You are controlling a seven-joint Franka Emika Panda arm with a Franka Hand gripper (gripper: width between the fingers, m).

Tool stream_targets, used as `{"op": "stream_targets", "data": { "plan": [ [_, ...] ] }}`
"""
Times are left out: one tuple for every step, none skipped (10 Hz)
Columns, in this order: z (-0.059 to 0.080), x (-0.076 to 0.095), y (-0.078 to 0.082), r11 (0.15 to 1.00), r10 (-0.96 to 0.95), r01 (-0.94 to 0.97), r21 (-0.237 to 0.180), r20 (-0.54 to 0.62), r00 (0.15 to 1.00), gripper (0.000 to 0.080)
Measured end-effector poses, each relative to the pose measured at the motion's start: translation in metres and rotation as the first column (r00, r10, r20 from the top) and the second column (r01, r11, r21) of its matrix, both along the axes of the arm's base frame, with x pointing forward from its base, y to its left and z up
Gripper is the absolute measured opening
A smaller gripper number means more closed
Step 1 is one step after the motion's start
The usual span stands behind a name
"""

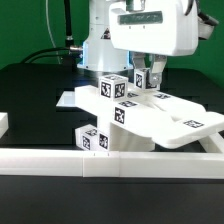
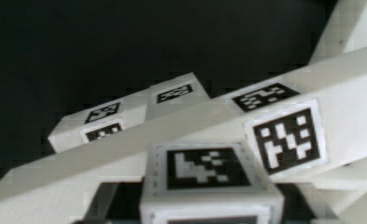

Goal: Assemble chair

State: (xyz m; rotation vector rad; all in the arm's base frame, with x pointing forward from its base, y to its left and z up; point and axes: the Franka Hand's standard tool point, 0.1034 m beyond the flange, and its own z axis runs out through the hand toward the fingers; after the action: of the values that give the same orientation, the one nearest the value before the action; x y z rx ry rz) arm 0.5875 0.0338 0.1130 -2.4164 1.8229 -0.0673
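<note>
Nearest the exterior camera: a plain low white border wall [image 1: 60,165] runs across the front of the black table [image 1: 30,85].

Just behind the wall, the chair [image 1: 125,120], a cluster of matte white plastic pieces with black-and-white square tags, sits near the table's middle, partly joined. A low block with a tag [image 1: 92,140] is at its front on the exterior view's left. Above it stands a tagged block [image 1: 112,88], with another tag lower down [image 1: 122,113]. A flat white panel [image 1: 185,125] slopes out to the exterior view's right, carrying a tag near its edge.

Behind and above the pile: the large white robot arm [image 1: 140,25] reaches down, and its two-finger gripper [image 1: 148,72] is at a small tagged piece [image 1: 142,78] at the top of the assembly. Dark fingers [image 1: 155,72] are beside that piece.

Wrist view: a tagged white block [image 2: 206,170] sits close between the dark finger sides, with slanted white bars and tagged faces [image 2: 286,135] beyond. The jaws appear pressed onto this block; contact is not fully visible.

Farthest back: green backdrop [image 1: 20,30], black cables.
</note>
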Motion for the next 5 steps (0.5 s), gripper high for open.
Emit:
{"op": "stream_targets", "data": {
  "plan": [
    [0.0, 0.0, 0.0007, 0.997, -0.081, 0.081, 0.011, -0.005, 0.997, 0.0282],
    [0.0, 0.0, 0.001, 0.991, -0.13, 0.13, 0.016, -0.009, 0.992, 0.0282],
    [0.0, 0.0001, 0.0012, 0.984, -0.175, 0.175, 0.022, -0.013, 0.985, 0.0282],
    [0.0, 0.0002, 0.002, 0.971, -0.237, 0.238, 0.033, -0.018, 0.971, 0.0282],
    [0.0001, 0.0003, 0.0028, 0.958, -0.284, 0.284, 0.04, -0.023, 0.959, 0.0282]
  ]
}}
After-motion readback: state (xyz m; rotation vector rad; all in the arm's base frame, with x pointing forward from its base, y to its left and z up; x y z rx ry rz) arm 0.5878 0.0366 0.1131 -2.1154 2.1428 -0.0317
